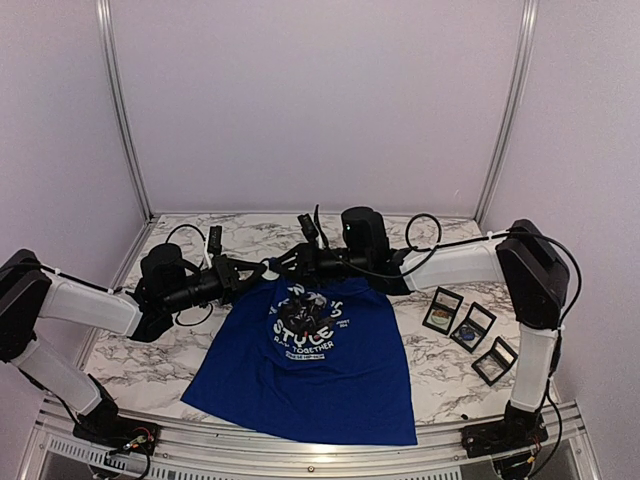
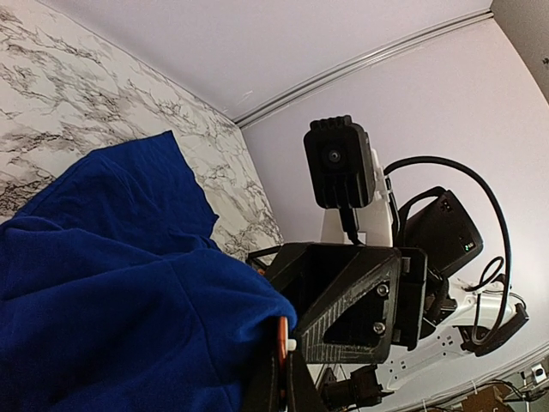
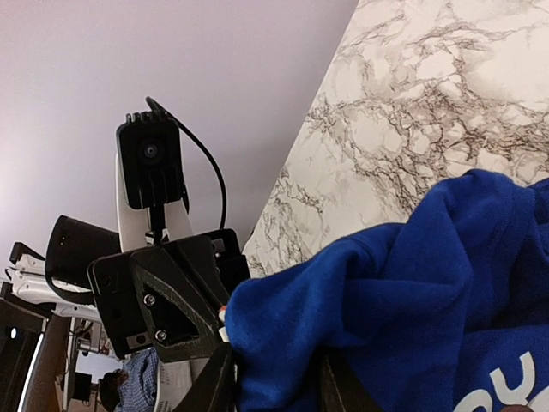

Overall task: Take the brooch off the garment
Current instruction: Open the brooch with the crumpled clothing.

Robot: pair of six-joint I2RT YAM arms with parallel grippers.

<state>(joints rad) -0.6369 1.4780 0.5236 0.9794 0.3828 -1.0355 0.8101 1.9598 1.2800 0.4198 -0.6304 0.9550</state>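
My left pincer (image 2: 285,371) is clamped on the shirt (image 1: 310,375) at its collar end, which is raised off the counter (image 1: 130,360); the hem lies near me. My right pincer (image 3: 274,390), narrow, straddles a bunched fold; I cannot tell if it grips.

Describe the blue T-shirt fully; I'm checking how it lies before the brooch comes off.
The royal-blue, soft-looking short-sleeved T-shirt bears a graphic and white lettering. It lies front-up on the marble-patterned table, hem at its near edge, collar end bunched and raised. The left gripper pinches it; fabric sits inside the right gripper.
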